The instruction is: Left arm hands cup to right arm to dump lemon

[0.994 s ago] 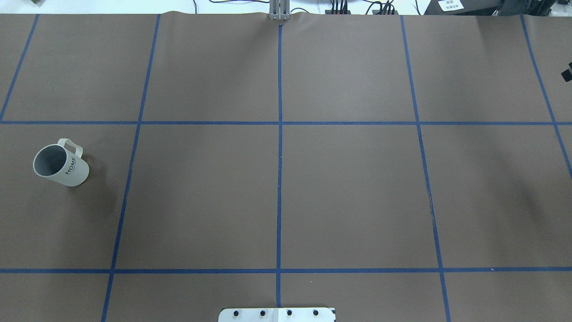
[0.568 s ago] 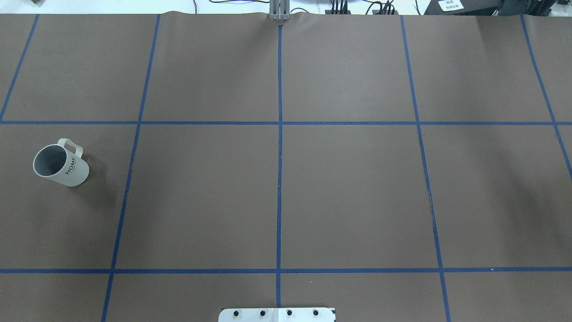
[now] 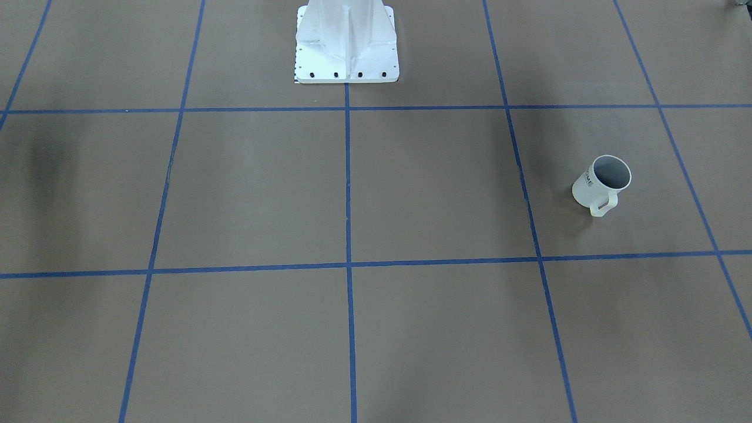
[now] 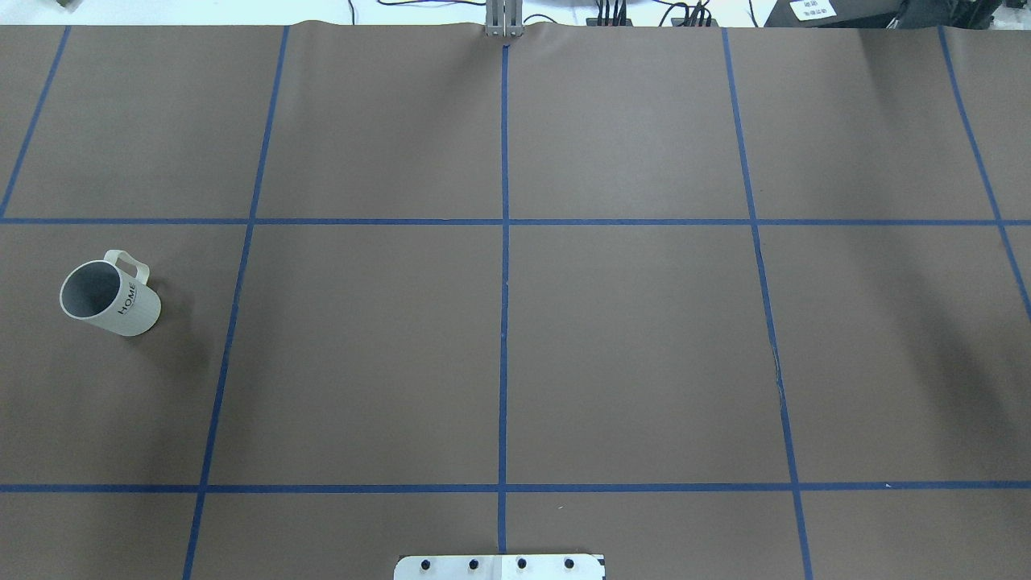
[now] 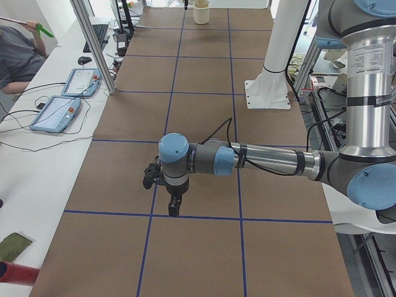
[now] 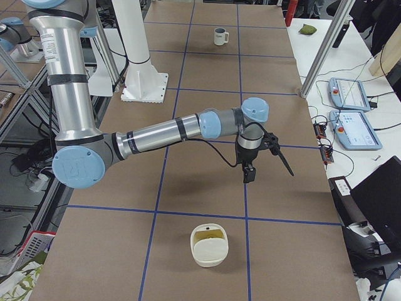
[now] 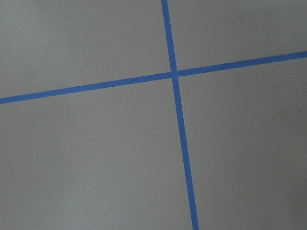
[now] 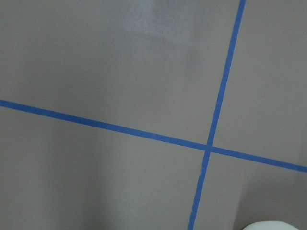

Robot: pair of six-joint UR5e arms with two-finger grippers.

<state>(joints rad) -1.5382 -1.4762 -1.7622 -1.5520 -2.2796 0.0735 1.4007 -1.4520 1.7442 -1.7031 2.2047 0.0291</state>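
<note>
The white HOME cup stands upright on the brown mat at the robot's left, handle toward the far side. It also shows in the front view and far off in the exterior right view. Its inside looks grey and no lemon shows in it. The left gripper points down over the mat and hides the cup in the exterior left view. The right gripper hangs over the mat's right part. Both grippers show only in side views, so I cannot tell if they are open or shut.
A cream container with a yellowish inside sits at the right end of the mat, also seen in the exterior left view. The white robot base stands mid-table. Tablets lie on the operators' bench.
A small black part at the overhead view's right edge has left the view. The cup has not moved.
</note>
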